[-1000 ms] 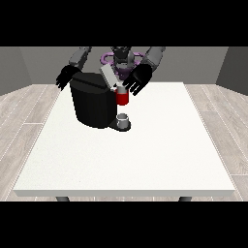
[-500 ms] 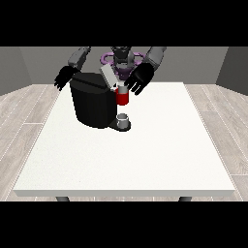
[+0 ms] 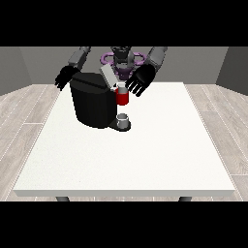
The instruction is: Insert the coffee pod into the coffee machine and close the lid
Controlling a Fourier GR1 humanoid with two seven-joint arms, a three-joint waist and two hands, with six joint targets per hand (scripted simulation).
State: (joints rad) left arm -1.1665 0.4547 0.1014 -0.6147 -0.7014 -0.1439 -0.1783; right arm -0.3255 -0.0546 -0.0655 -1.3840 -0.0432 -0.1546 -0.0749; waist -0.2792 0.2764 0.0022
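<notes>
The black coffee machine point(image 3: 93, 103) stands on the white table point(image 3: 140, 155) at the back left. Its grey lid point(image 3: 108, 77) is tilted up and open. A red holder point(image 3: 123, 98) sticks out at the machine's front, with a pale pod-like shape point(image 3: 121, 86) on top of it. A small grey cup point(image 3: 123, 119) sits below on the machine's base. The hand at the view's right point(image 3: 139, 81) hovers just right of the holder and lid, fingers spread, holding nothing. The hand at the view's left point(image 3: 66, 77) hangs behind the machine's left corner, fingers relaxed.
The table's front edge point(image 3: 126, 192) lies well away from the machine. A wood-pattern floor point(image 3: 24, 111) surrounds the table. The robot's torso point(image 3: 122, 60) is behind the machine.
The hand at the view's right has barely moved. The machine and lid have not moved.
</notes>
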